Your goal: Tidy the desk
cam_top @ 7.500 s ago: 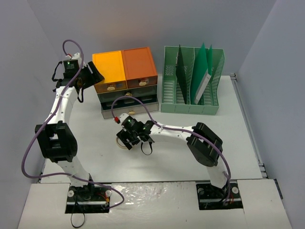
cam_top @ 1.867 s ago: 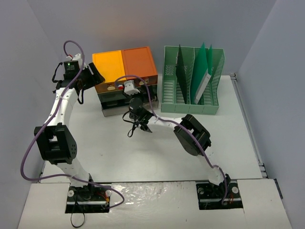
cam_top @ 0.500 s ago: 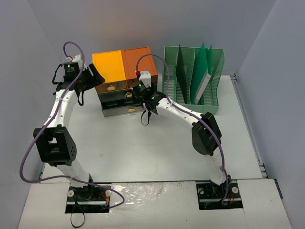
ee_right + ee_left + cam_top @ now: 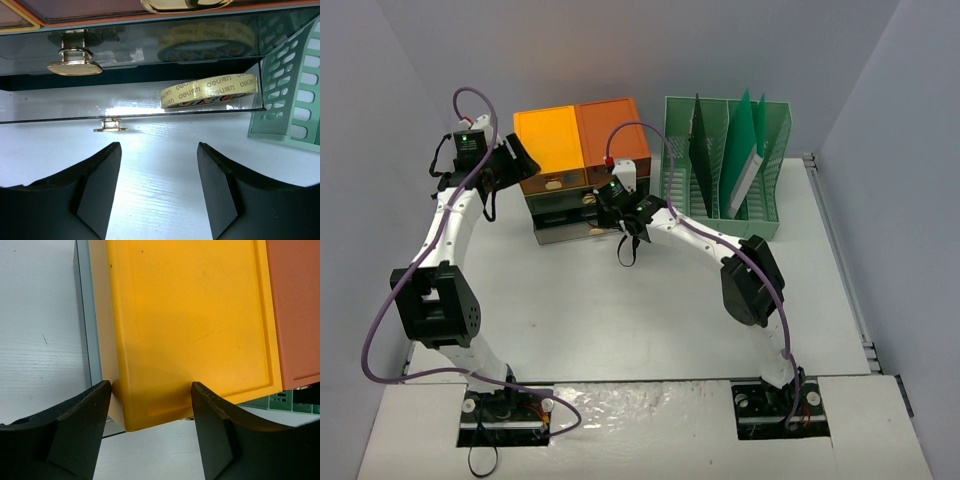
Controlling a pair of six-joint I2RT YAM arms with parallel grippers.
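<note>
The left jaws and the right jaws both stand apart and hold nothing. The wide flat off-white tabletop [image 4: 620,320] lies under everything. At its far side sits the stacked plastic drawer box with a yellow and orange top [image 4: 580,135], just beside the green slotted plastic file rack [image 4: 720,215]. The left jaws hang over the box's yellow corner. The right jaws face the clear see-through bottom drawer [image 4: 65,105], which is pulled out. A flat pale yellow roll of tape [image 4: 210,90] lies inside. The small gold drawer knob [image 4: 111,129] is near. I think shutting comes next. An off-centre push could jam the drawer crooked, and a hard one could shove the box back.
</note>
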